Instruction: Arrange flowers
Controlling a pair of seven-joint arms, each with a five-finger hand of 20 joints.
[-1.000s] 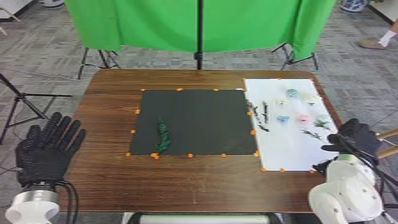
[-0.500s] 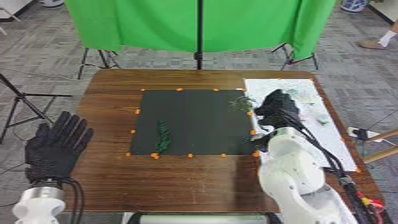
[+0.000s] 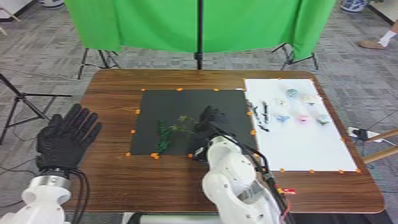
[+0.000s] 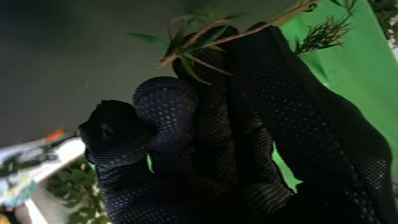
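Observation:
In the head view my right hand is over the right part of the black mat, shut on a thin green sprig whose leaves stick out to its left. A dark green leafy stem lies on the mat's left part. The right wrist view has the right hand with the sprig's brown stem pinched at the fingertips. My left hand hovers at the table's left edge, fingers straight and open.
On the white sheet at the right lie pale, pink and blue flowers and dark twigs. Orange tape bits mark the edges of mat and sheet. A green cloth hangs behind the table.
My right arm has swung left from the white sheet to the black mat, carrying the sprig, which has left the sheet. My left hand has shifted slightly right.

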